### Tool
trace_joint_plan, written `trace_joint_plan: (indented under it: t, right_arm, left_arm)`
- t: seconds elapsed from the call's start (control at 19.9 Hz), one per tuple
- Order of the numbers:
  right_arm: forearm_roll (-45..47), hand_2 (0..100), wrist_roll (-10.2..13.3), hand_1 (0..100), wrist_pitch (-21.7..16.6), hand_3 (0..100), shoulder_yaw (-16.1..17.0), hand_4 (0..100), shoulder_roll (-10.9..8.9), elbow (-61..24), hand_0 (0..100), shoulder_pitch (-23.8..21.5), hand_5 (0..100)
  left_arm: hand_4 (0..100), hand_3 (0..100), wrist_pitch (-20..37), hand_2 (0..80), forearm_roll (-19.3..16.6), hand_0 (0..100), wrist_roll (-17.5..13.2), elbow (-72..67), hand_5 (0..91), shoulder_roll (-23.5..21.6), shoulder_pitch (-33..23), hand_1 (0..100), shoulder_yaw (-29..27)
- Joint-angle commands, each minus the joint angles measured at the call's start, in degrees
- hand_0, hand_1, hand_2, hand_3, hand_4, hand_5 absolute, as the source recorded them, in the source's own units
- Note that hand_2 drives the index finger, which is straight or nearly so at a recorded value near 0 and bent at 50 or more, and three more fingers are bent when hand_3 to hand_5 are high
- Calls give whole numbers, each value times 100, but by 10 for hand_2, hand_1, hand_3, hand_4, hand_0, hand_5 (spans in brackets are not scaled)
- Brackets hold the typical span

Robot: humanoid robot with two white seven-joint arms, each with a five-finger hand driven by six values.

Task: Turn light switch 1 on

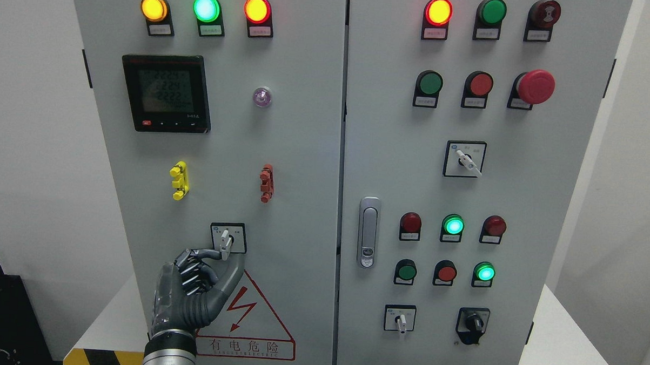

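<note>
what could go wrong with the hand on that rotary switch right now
1. The left hand has its fingers only at the lower tip of the rotary switch handle, so the fingers may slip off while turning.
2. The thumb is still clear of the handle, to its right; leaving it there could stall the turn.

The left hand (194, 288) was dark grey, with a smooth, glossy casing over its back. Its fingers (192, 267) showed silver segments, and a ribbed metallic cuff (170, 355) ringed the wrist
</note>
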State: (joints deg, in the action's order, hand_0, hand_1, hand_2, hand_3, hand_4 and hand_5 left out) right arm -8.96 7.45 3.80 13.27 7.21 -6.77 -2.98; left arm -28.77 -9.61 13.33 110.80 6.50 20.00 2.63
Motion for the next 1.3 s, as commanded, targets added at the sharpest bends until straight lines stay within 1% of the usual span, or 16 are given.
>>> trace_joint_plan:
  t: [0.0, 0.35, 0.5, 1.25]
  right_arm:
    - [0, 0, 3, 0, -2, 0, 0, 0, 0, 0, 307, -1, 0]
    - [0, 0, 3, 0, -2, 0, 0, 0, 0, 0, 307, -1, 0]
    - [0, 0, 3, 0, -2, 0, 0, 0, 0, 0, 307, -1, 0]
    - [0, 0, 3, 0, -2, 0, 0, 0, 0, 0, 307, -1, 0]
  left_arm:
    - [928, 903, -6, 528, -32, 123, 12, -85, 855, 88, 21, 693, 18]
    - [926, 909, -6, 540, -41, 139, 56, -85, 855, 114, 92, 655, 27]
    - [924, 928, -6, 542, -41, 146, 65, -85, 855, 123, 100, 647, 1]
    - [925, 941, -15, 564, -41, 183, 82, -138, 859, 132, 144, 618, -43]
